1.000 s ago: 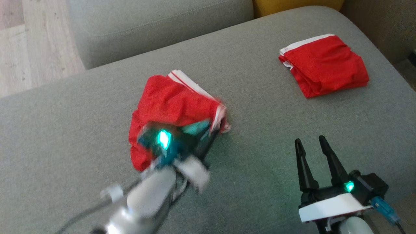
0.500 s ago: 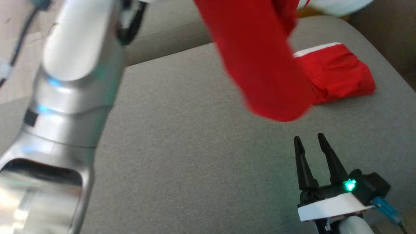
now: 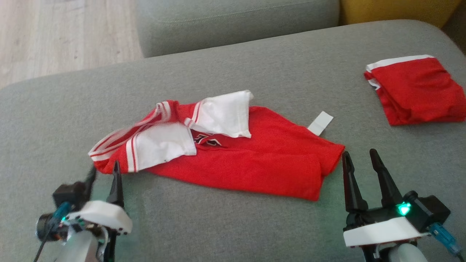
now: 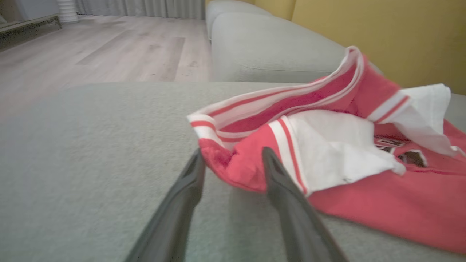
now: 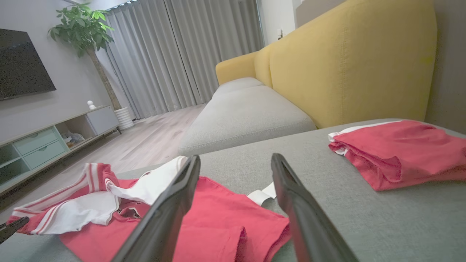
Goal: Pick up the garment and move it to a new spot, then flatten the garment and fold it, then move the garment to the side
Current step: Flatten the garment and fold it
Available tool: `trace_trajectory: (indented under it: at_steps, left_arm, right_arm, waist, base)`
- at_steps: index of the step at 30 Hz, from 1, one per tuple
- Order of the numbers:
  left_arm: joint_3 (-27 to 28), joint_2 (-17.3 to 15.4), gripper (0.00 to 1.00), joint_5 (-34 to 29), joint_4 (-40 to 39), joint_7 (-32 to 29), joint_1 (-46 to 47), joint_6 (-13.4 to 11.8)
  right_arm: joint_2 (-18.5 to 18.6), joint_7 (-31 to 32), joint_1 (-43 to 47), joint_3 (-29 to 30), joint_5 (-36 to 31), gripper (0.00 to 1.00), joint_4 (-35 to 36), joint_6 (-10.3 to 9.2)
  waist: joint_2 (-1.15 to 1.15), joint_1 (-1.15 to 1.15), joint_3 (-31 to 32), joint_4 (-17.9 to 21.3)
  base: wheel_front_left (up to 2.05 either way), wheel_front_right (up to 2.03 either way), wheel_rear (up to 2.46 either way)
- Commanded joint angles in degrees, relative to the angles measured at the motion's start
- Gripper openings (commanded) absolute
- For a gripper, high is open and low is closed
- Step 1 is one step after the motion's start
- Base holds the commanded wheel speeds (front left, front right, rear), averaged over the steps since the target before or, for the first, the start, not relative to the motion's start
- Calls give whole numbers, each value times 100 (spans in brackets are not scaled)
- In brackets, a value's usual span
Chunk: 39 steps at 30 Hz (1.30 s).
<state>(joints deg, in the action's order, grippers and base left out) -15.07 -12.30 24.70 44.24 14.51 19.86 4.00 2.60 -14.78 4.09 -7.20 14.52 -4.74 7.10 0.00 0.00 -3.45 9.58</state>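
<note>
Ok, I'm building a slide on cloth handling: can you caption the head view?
Rumpled red-and-white garment on the grey sofa, left tool and right tool open at its ends.

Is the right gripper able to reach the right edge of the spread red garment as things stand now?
Probably yes. The right gripper stands open just beside the spread garment's right edge; nothing lies between them except bare grey cushion. The folded red garment lies apart, farther right.

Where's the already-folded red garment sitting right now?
In the head view the folded red garment lies at the far right of the grey cushion, beyond the right tool and apart from the spread-out garment.
</note>
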Motion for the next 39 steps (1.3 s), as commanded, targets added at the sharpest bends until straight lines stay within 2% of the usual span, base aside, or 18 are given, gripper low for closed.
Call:
trace_trajectory:
  at_steps: [1,4,9,10,11,13,16,19,24,28,29,33,39]
  left_arm:
    - [361,-214,100,-15,-277,49,262,-87]
    - [628,-244,100,-108,-579,49,-129,-197]
    - [698,-445,100,-730,-1513,49,-225,-243]
    - [663,-484,100,-861,-1733,49,-146,-220]
    - [533,-581,100,-1085,-2107,49,78,-91]
    - [270,-706,100,-1347,-2370,49,373,54]
    - [-329,-865,100,-1607,-2560,-128,909,266]
    - [-1016,-966,100,-1630,-2630,-454,1448,337]
    - [-2850,-1354,100,-996,-2726,-1063,2100,346]
    - [-3917,-1596,100,-705,-2655,-1172,2611,347]
    - [-3917,-1596,100,-705,-2655,-1172,2611,347]
    - [-4722,-1622,100,-535,-2284,-1107,3053,347]
    - [-5499,-1415,100,-262,-1573,-967,3601,348]
  right_arm:
    - [28,-22,-218,-128,-51,100,206,39]
    - [28,-22,-219,-91,-92,100,217,39]
    - [28,-22,-166,-65,-154,100,194,39]
    - [28,-22,-166,-80,-164,100,188,39]
    - [28,-22,-190,-123,-177,100,185,39]
    - [28,-22,-249,-171,-187,100,190,39]
    - [28,-22,-344,-200,-184,100,208,39]
    - [28,-22,-398,-214,-155,100,211,39]
    - [28,-22,-432,-233,-58,100,210,39]
    - [28,-22,-483,-314,-15,100,197,39]
    - [28,-22,-483,-314,-15,100,197,39]
    - [28,-22,-600,-396,29,100,175,39]
    - [28,-22,-695,-445,42,100,168,39]
  waist:
    - [0,0,-96,-110]
    - [0,0,-121,-223]
    - [0,0,-115,-395]
    - [0,0,-116,-403]
    - [0,0,-148,-378]
    - [0,0,-204,-306]
    - [0,0,-344,-159]
    - [0,0,-481,2]
    - [0,0,-638,278]
    - [0,0,-741,444]
    - [0,0,-741,444]
    - [0,0,-823,638]
    - [0,0,-1014,851]
  base:
    - [0,0,0]
    - [0,0,0]
    - [0,0,0]
    - [0,0,0]
    - [0,0,0]
    - [0,0,0]
    - [0,0,0]
    - [0,0,0]
    - [0,0,0]
    - [0,0,0]
    - [0,0,0]
    - [0,0,0]
    - [0,0,0]
